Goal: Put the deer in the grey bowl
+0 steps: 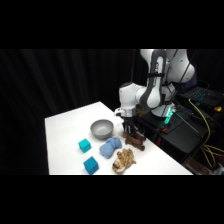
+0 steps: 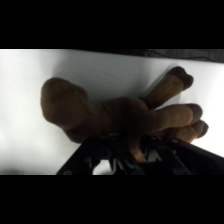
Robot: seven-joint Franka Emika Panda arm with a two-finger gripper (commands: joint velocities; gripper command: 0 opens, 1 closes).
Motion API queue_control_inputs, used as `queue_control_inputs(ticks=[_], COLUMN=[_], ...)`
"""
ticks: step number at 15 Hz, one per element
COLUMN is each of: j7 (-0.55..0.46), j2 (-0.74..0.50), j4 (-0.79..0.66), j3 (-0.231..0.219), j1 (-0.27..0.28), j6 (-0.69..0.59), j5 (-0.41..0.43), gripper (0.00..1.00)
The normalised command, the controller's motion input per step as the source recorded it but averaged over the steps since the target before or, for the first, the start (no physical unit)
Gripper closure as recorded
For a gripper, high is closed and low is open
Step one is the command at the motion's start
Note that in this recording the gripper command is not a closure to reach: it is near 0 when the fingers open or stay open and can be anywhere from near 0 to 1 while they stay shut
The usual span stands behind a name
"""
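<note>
The deer [image 1: 135, 141] lies on its side on the white desk [image 1: 65, 125], near the desk's right edge, at about 4 o'clock from the grey bowl [image 1: 102, 128] and a little apart from it. The end effector [image 1: 131, 131] is directly above the deer and is down at its body. In the wrist view the deer [image 2: 115, 117] fills most of the picture, with its rounded head toward 9 o'clock and its stubby legs toward 3 o'clock, and the black linkage reaches to its belly. The fingers are already closed on the toy. The deer looks like a soft stuffed toy, so it is probably light, it gives way under pressure, and it is not slippery and not fragile. The best place to hold it seems to be the thick middle of the body, between head and legs, because the thin legs would bend and slip out. A blue lumpy toy [image 1: 110, 147] lies between the deer and the bowl's near side, and a tan spotted toy [image 1: 123, 160] lies at 6 o'clock from the deer.
</note>
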Motion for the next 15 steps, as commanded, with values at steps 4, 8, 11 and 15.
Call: queue_control_inputs(ticks=[4,8,11,15], j7=[0.05,0.40,0.37,0.24], j2=[-0.56,-0.86,-0.47,0.03], j4=[-0.10,-0.09,0.25,0.50], j3=[-0.058,-0.355,-0.325,-0.220], j1=[-0.037,0.065,0.084,0.045], j6=[-0.40,-0.70,-0.65,-0.34], j5=[-0.092,-0.625,-0.596,-0.338], gripper=[0.42,0.41,0.43,0.44])
